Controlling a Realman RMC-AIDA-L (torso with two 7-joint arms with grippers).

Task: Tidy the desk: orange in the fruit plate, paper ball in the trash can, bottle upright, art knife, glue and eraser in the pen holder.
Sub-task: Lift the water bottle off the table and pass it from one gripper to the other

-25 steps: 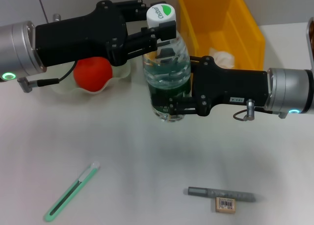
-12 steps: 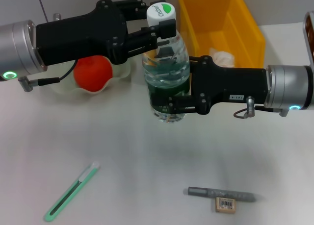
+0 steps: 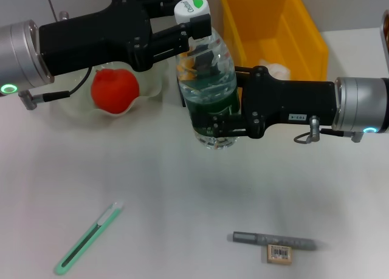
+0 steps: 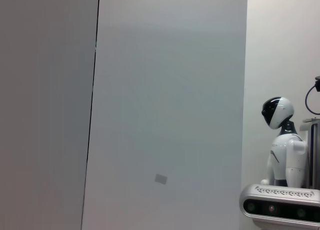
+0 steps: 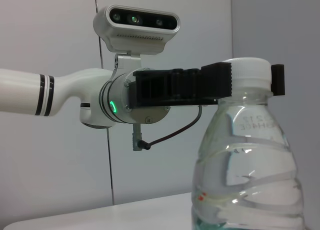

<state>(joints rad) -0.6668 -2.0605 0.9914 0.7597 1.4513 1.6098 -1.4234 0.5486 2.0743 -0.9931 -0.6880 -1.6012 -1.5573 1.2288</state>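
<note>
A clear water bottle (image 3: 206, 87) with a white cap is held nearly upright above the desk's middle, its top leaning slightly left. My left gripper (image 3: 193, 19) is shut on the cap, and my right gripper (image 3: 216, 126) is shut on the lower body. The right wrist view shows the bottle (image 5: 250, 160) close up with the left gripper (image 5: 250, 78) clamped on the cap. The orange (image 3: 113, 89) lies in the white fruit plate (image 3: 72, 107). A paper ball (image 3: 275, 68) sits in the yellow bin (image 3: 310, 33). The green art knife (image 3: 88, 239), grey glue stick (image 3: 273, 239) and eraser (image 3: 279, 254) lie near the front edge.
A brown object (image 3: 385, 39) shows only partly at the right edge. Bare desk lies between the bottle and the small items in front. The left wrist view shows only a wall, a camera close by and another robot (image 4: 282, 140) far off.
Both grippers have tilted the bottle slightly and shifted its base a little to the right. Its cap has moved left.
</note>
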